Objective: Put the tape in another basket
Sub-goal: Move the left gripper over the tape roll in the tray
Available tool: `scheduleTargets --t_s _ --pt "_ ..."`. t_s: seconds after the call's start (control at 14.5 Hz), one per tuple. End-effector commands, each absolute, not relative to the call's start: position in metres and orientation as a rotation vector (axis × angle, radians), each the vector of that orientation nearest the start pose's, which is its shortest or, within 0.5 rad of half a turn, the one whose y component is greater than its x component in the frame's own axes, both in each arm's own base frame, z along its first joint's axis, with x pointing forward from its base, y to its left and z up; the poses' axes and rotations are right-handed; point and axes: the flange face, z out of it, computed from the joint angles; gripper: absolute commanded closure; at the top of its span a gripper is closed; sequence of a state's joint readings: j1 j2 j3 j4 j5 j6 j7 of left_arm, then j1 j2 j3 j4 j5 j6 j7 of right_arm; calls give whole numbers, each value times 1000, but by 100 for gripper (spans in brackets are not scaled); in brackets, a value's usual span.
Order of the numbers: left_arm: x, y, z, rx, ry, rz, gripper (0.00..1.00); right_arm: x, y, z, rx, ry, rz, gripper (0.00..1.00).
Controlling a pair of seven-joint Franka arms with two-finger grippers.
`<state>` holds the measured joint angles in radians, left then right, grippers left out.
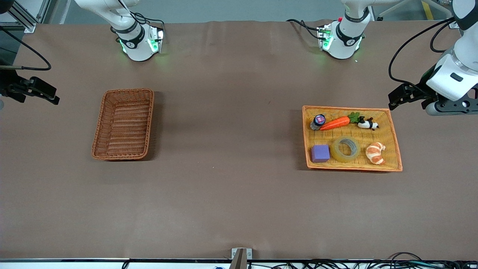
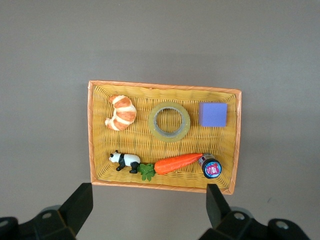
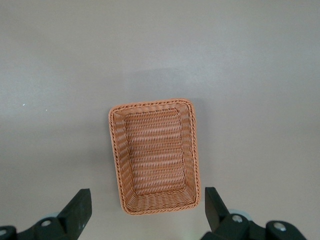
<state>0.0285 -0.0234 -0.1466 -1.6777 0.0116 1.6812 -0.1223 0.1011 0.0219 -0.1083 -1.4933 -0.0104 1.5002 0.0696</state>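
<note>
The right gripper (image 1: 37, 93) is hanging in the air at the right arm's end of the table, its fingers (image 3: 77, 210) standing spread wide with nothing between them. Seen from its wrist, the basket (image 3: 155, 157) is lying on the table below and ahead of the fingertips, framed by the gap between them. It is a reddish-brown wicker basket (image 1: 124, 124) with raised sides, sitting on the brown table (image 1: 231, 194) well apart from everything else, and nothing is lying in it.

The orange tray (image 1: 392, 130) is sitting toward the left arm's end of the table. The tape (image 1: 345, 149) is lying flat in it, in the row nearer the front camera, between a purple block (image 1: 320, 153) and a croissant toy (image 1: 375, 152). A small dark jar (image 1: 317, 121), a toy carrot (image 1: 335, 123) and a panda figure (image 1: 369, 124) are lying in the row farther from the camera, the carrot touching the jar.

The left gripper (image 1: 401, 97) is hanging in the air just off the tray's corner, its fingers (image 2: 217, 205) spread wide and holding nothing. From its wrist, the tray (image 2: 91, 135) is lying below and ahead of the fingertips, and the tape (image 2: 169, 121) is sitting ahead of the open gap, untouched.
</note>
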Motion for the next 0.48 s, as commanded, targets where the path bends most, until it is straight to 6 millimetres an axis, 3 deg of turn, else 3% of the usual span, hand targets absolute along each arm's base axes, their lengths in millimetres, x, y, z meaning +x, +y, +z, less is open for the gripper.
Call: scheduleTargets --t_s 0.0,0.41 --pt "551 -67 597 -3117 -11 -55 0 551 -8 638 -3149 146 26 0" --pt "555 -68 589 -3120 -16 -24 0 551 -8 639 -3144 148 31 0"
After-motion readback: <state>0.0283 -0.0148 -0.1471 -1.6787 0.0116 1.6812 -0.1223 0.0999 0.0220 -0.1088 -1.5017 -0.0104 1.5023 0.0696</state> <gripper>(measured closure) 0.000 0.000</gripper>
